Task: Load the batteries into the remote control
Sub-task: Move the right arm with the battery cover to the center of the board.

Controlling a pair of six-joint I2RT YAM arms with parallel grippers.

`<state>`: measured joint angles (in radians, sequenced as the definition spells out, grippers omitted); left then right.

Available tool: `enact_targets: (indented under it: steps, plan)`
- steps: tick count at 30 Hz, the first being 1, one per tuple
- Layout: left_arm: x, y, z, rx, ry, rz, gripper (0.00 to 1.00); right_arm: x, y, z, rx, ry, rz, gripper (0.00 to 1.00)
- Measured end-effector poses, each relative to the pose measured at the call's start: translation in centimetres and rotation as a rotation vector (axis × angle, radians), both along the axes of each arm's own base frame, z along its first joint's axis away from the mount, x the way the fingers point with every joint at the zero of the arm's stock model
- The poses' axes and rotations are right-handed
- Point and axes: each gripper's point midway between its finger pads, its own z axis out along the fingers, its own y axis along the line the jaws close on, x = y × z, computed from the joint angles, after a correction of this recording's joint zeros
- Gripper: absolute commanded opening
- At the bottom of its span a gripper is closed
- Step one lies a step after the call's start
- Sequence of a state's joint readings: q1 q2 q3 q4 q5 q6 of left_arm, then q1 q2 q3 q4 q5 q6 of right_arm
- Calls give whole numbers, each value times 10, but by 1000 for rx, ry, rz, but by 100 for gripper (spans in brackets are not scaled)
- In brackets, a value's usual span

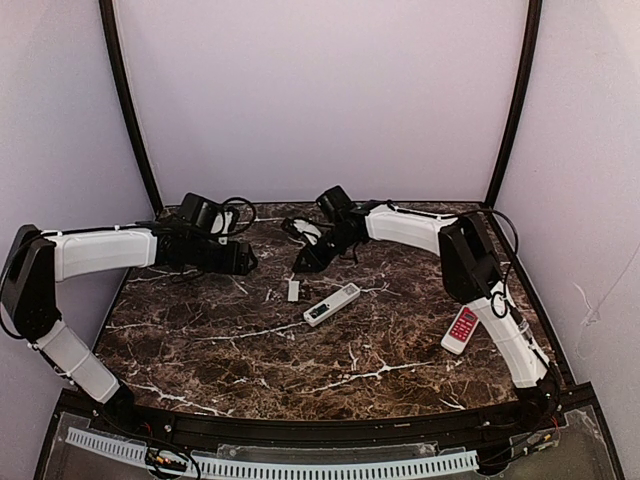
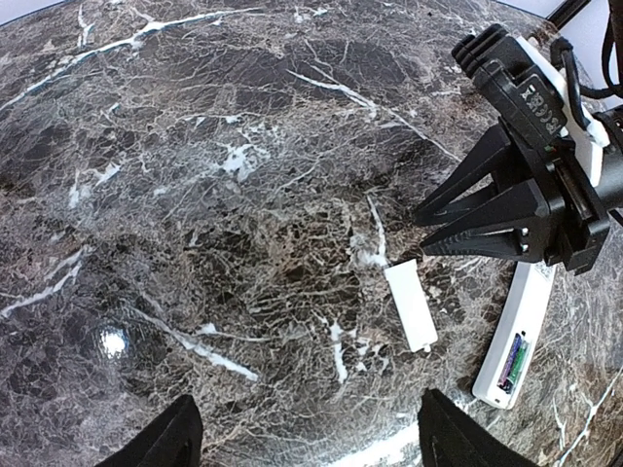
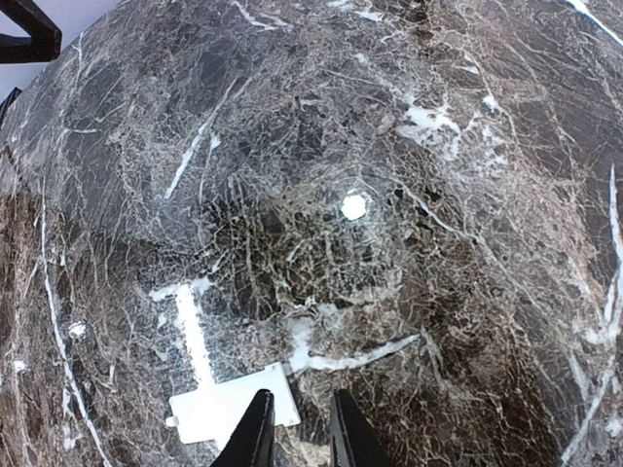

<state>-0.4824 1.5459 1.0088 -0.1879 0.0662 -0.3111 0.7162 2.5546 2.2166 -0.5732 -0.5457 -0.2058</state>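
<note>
Top external view shows a dark, white-veined marble table (image 1: 200, 350). Left gripper (image 1: 245, 262), upper left of centre, has its fingers spread wide and empty. Right gripper (image 1: 303, 265), just above centre, has its fingers narrowly parted, clasping nothing. Long slim white remote control (image 1: 332, 304) lies at frame centre, back up, compartment open. Shorter red-and-white remote (image 1: 461, 329) lies at right. Small white rectangular cover (image 1: 293, 290) lies flat under the right fingertips. Bluish batteries (image 2: 511, 362) sit inside the compartment.
</note>
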Motion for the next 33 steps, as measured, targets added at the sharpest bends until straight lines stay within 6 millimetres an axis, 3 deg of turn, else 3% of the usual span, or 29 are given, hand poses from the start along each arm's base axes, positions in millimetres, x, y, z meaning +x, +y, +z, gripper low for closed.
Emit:
enact_targets:
  steps: [6,13,19,25,28,33]
  plan:
    - [0,2,1,-2,-3,3,77,-2,2,-20,-8,36,5,18]
    - [-2,5,-1,4,-1,10,77,-17,2,-28,12,82,36,10]
    - [-6,13,-4,15,3,31,76,-53,-7,-30,-3,159,53,5]
    - [-12,19,-13,18,20,39,76,-97,-14,-26,-30,234,47,11]
    - [-21,20,-26,15,51,31,76,-102,-13,-24,-41,251,4,18]
    - [-34,19,-42,-2,96,12,75,-95,-14,-26,-62,264,-74,10]
